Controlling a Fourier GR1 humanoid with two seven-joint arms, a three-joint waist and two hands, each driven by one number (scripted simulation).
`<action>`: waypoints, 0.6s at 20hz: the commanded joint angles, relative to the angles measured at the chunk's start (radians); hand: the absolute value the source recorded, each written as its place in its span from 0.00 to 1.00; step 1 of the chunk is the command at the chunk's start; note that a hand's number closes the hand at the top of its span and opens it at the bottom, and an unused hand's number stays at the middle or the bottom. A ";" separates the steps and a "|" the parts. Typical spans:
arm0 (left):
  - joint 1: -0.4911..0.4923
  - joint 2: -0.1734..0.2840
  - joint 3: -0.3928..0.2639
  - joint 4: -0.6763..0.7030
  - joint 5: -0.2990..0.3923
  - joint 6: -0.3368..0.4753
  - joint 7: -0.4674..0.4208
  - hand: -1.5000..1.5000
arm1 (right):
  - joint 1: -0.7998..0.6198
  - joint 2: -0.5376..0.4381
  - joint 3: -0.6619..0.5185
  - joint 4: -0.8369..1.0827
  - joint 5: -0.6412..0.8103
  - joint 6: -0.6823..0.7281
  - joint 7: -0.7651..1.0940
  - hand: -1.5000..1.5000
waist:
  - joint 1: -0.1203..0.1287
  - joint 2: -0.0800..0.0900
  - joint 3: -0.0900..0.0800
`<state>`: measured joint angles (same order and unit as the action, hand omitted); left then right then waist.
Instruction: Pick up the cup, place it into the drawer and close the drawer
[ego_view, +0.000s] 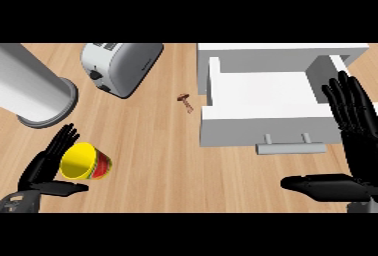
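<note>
Your left hand (46, 161) stands edge-up at lower left, fingers straight and thumb spread, flanking but not gripping the one yellow cup (85, 162) on the counter (159, 145), while your right hand (353, 135) rests open, holding nothing, beside the one open drawer (262, 97), with one toaster (118, 65) behind.

Pale wood-grain counter (155, 145), matt. Glossy yellow cup (85, 161), plastic-looking. Brushed metal toaster (118, 65) and smooth grey cylinder (33, 92). Matt white drawer (266, 107), dull grey handle (290, 147). Rusty-brown small object (185, 101), possibly metal.
</note>
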<state>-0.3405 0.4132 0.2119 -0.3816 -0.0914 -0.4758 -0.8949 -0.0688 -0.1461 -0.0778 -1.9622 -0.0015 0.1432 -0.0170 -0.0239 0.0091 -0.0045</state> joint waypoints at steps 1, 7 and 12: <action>-0.015 -0.022 -0.020 0.041 -0.015 -0.107 -0.161 0.00 | -0.002 -0.009 -0.027 0.036 -0.009 0.007 -0.025 0.00 | 0.002 0.000 0.001; -0.020 -0.001 -0.030 0.085 -0.020 -0.144 -0.205 0.00 | -0.036 0.000 -0.011 0.026 -0.004 -0.002 -0.002 0.00 | 0.003 0.002 -0.001; -0.064 -0.024 -0.024 0.116 -0.002 -0.156 -0.182 0.00 | -0.015 -0.006 -0.007 0.019 -0.015 0.018 0.001 0.00 | -0.007 0.004 -0.002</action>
<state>-0.4004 0.3827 0.1881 -0.2940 -0.1011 -0.4609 -0.9381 -0.0765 -0.1446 -0.0786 -1.9541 -0.0093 0.1526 -0.0209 -0.0319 0.0121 -0.0060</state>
